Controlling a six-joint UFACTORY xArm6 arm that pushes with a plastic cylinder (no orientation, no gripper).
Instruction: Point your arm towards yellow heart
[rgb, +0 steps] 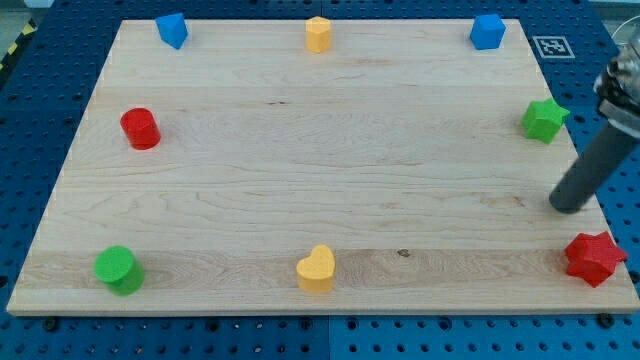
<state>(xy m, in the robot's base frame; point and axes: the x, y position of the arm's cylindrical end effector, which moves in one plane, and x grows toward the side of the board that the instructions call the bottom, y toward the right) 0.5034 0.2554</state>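
The yellow heart (316, 268) lies near the bottom edge of the wooden board (320, 170), about at its middle. My tip (568, 206) is at the board's right edge, far to the right of the heart and a little above it. It stands between the green star (543, 119) above it and the red star (594, 258) below it, touching neither.
A yellow block (318, 34) sits at the top middle. Blue blocks sit at the top left (172, 30) and the top right (487, 32). A red cylinder (140, 129) is at the left and a green cylinder (119, 269) at the bottom left.
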